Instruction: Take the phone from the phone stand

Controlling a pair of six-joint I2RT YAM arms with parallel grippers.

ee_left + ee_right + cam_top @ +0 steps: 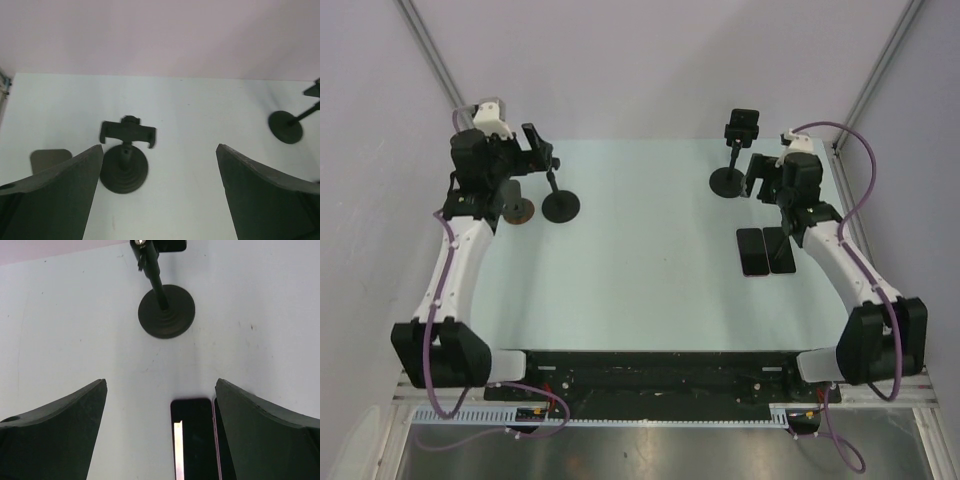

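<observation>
We look down on a pale blue-green table (640, 290), matt and lightly scuffed, closed in by plain lilac-grey walls (650, 60). A metal post (428, 50) slants up at 11 o'clock and another post (888, 62) at 1 o'clock. Taking the table's middle as our dial, the left stand (560, 203) sits at 10 o'clock on its round black base. From the left wrist view we see its clamp (128, 133) tilted toward us. A small brownish object (520, 211) lies just beside that base; we cannot tell what it is. The right stand (728, 181) sits at 2 o'clock, and we cannot tell whether its clamp (745, 124) holds anything.

The phone (753, 252) lies flat at 3 o'clock, screen dark, with a second phone (782, 250) touching its side.

The left gripper (159, 150) hovers near the left stand with its fingers spread wide and nothing between them. The right gripper (161, 385) hangs over the two phones, its fingers likewise released, one finger (265, 430) covering most of the second phone.
</observation>
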